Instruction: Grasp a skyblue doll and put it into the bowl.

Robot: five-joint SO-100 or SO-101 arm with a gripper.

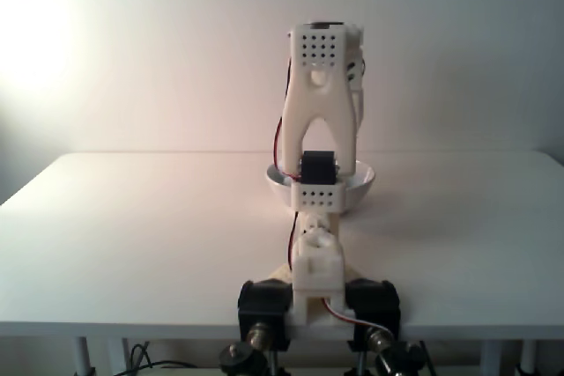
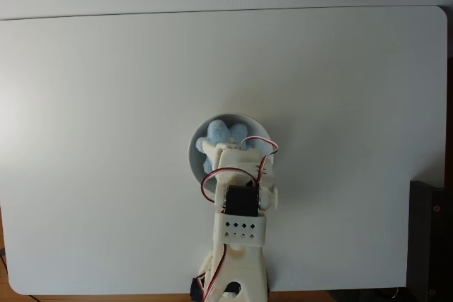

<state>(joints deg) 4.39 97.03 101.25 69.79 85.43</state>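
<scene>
The white SO-100 arm (image 1: 317, 173) rises from its clamped base at the table's near edge, upper link upright, elbow folded forward and down. Red wires loop along its side. In a fixed view from above, the gripper (image 2: 221, 148) points down and away from the base; whether its 2 fingers are parted cannot be told.

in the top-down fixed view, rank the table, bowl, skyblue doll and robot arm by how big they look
1. table, by far the largest.
2. robot arm; it stands nearer the camera, so its rank over the bowl is unsure.
3. bowl, partly covered by the arm.
4. skyblue doll, smallest, lying inside the bowl and partly hidden.
</scene>
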